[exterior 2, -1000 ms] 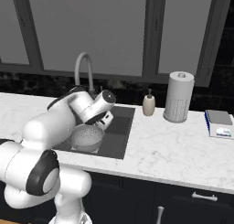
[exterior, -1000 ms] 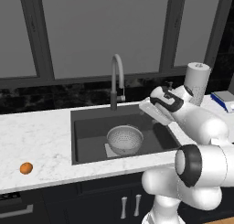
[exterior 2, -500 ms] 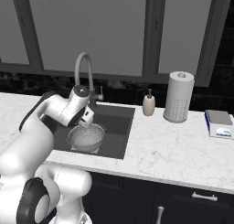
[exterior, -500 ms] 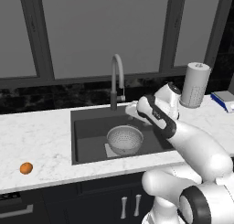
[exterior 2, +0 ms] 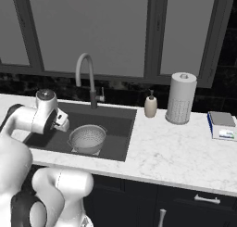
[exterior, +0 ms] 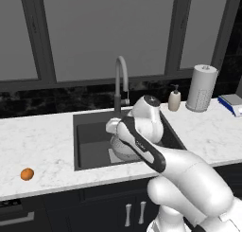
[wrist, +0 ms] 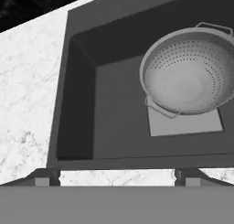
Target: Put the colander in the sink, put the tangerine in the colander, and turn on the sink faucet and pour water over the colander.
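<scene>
The silver perforated colander (exterior 2: 87, 138) stands upright in the dark sink (exterior 2: 118, 140), over the lighter square at its bottom; in the hand view the colander (wrist: 192, 77) lies to the upper right with nothing in it. In the left base view my arm hides most of the colander (exterior: 117, 150). The tangerine (exterior: 27, 174) rests on the white counter, well left of the sink (exterior: 92, 141). My gripper (exterior 2: 62, 122) hovers over the sink's left half, beside the colander, open with nothing between its fingertips (wrist: 45, 178). The faucet (exterior: 120, 79) arches behind the basin, no water running.
A soap dispenser (exterior 2: 150, 105), a paper towel roll (exterior 2: 180, 97) and a blue-and-white box (exterior 2: 221, 125) stand on the counter right of the sink. The marble counter (exterior: 42, 141) stretches left of the sink. Dark windows line the back wall.
My arm has swung left from the sink's right rim to over its left half. The colander and tangerine have stayed put, and the jaws remain wide.
</scene>
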